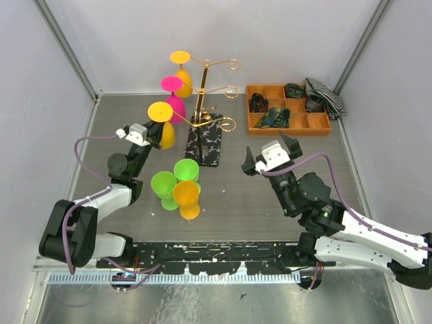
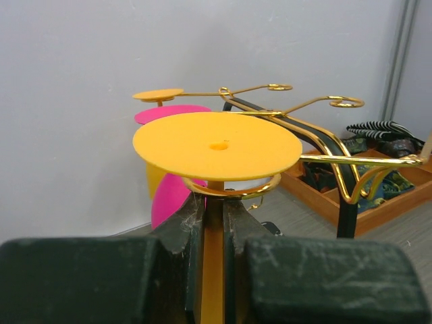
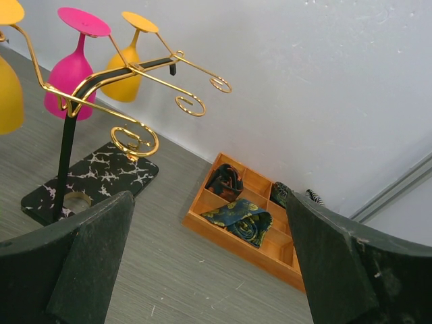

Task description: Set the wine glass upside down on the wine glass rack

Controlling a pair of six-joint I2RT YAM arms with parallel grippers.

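Observation:
The gold wine glass rack (image 1: pixel 200 101) stands on its black speckled base (image 1: pixel 204 140) at the back middle. My left gripper (image 1: pixel 147 133) is shut on the stem (image 2: pixel 212 270) of an upside-down yellow wine glass (image 1: pixel 163 125). The glass's foot disc (image 2: pixel 217 145) lies over the curled end of a rack arm (image 2: pixel 233 191), and the stem passes through the curl. A pink glass (image 1: pixel 174 98) and another yellow glass (image 1: pixel 181 71) hang upside down on the rack. My right gripper (image 1: pixel 268 156) is open and empty, right of the rack; the rack also shows in the right wrist view (image 3: pixel 108 77).
Two green glasses (image 1: pixel 164 185) (image 1: pixel 187 170) and an orange glass (image 1: pixel 187 197) stand together in front of the rack. An orange compartment tray (image 1: pixel 319 126) with rolled ties is at the back right, a striped cloth (image 1: pixel 325 94) beside it. Grey walls enclose the table.

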